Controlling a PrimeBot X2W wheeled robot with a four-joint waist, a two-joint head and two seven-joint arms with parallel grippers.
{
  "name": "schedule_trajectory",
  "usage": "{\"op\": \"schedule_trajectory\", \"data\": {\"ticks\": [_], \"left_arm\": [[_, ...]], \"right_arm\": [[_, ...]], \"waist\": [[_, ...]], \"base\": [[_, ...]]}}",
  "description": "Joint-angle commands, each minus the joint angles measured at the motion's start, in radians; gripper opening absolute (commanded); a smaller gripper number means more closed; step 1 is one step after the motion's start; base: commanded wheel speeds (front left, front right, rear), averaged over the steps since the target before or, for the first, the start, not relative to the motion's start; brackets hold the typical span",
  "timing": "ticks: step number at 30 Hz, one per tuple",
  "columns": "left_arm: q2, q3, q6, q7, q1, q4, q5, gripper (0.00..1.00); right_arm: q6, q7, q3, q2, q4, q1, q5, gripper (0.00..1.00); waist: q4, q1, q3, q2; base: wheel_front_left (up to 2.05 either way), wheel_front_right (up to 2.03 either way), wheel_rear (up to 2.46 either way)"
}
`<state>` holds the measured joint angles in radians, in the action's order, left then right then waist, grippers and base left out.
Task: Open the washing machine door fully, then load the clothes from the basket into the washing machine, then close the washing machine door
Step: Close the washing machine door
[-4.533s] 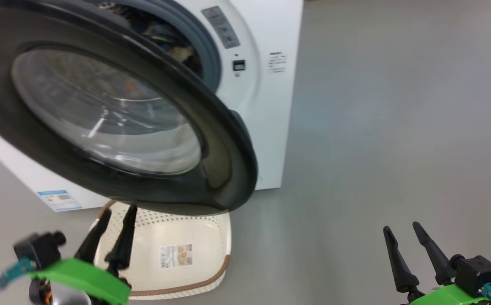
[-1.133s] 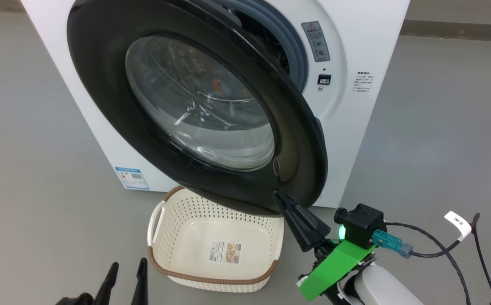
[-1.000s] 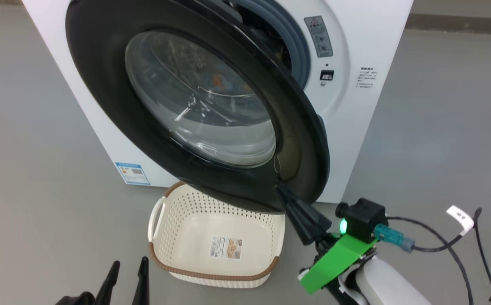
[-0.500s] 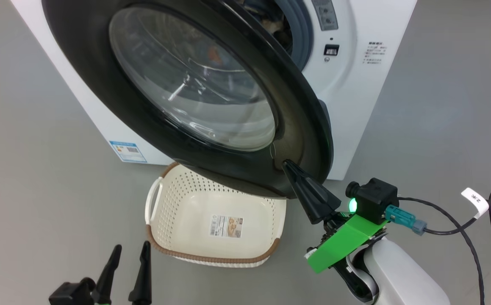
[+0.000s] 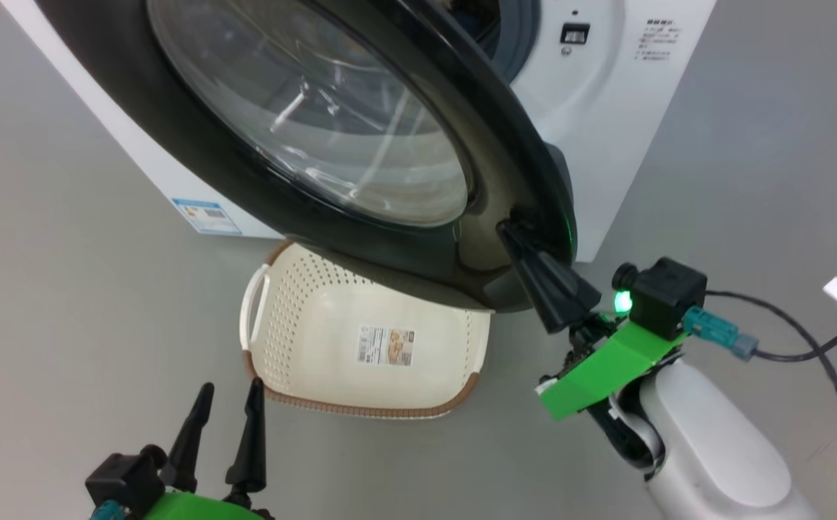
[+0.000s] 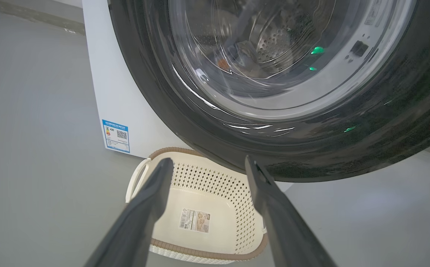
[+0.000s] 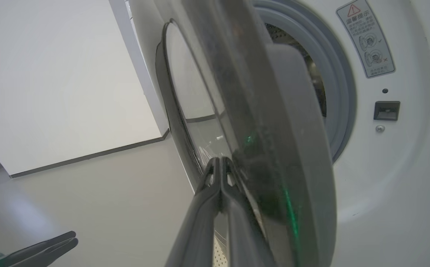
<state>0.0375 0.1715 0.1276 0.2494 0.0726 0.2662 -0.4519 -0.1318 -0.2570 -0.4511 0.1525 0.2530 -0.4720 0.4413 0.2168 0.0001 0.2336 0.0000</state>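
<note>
The washing machine door (image 5: 404, 260) stands partly open in front of the white washing machine (image 5: 606, 123). My right gripper (image 5: 506, 230) is shut, its tips pressed against the door's glossy outer face near the free edge; the right wrist view shows the gripper (image 7: 220, 162) against that door (image 7: 289, 148). Under the door sits the basket (image 5: 295, 303), holding nothing but its label. My left gripper (image 5: 230, 386) hovers open in front of it, with nothing between its fingers (image 6: 155, 193). Through the glass, the clothes (image 6: 244, 53) lie in the steel drum.
The grey rubber seal (image 7: 342, 92) and the door latch slot (image 7: 386, 110) show beside the gap. A blue label sticker (image 5: 205, 215) is low on the washer's front. A black cable (image 5: 808, 347) trails from my right wrist. Bare grey floor (image 5: 64, 289) surrounds the machine.
The head camera has dropped closer, shifting the whole picture. My right gripper came up from rest to the door's outer face and stays against it; the left gripper stays open.
</note>
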Motion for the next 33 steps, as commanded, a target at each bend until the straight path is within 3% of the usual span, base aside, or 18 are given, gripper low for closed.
{"op": "schedule_trajectory", "data": {"ticks": [1,19,33], "left_arm": [[0.014,-0.026,0.003,0.012,0.030,-0.027,0.002,1.00],[0.013,0.005,0.003,0.012,0.092,-0.061,-0.015,1.00],[0.013,0.089,-0.021,0.012,0.184,-0.113,-0.042,1.00]], "right_arm": [[0.001,-0.005,-0.016,-0.010,-0.034,-0.029,0.002,0.00],[0.001,-0.005,0.023,0.045,-0.088,-0.172,-0.003,0.00],[0.001,-0.005,0.057,0.098,-0.099,-0.303,-0.031,0.00]], "waist": [[0.000,-0.0001,0.029,0.0000],[-0.018,-0.0001,0.176,0.0000],[0.016,-0.0001,0.313,0.0000]], "base": [[0.00,0.00,0.00],[0.00,0.00,0.00],[0.00,0.00,0.00]]}}
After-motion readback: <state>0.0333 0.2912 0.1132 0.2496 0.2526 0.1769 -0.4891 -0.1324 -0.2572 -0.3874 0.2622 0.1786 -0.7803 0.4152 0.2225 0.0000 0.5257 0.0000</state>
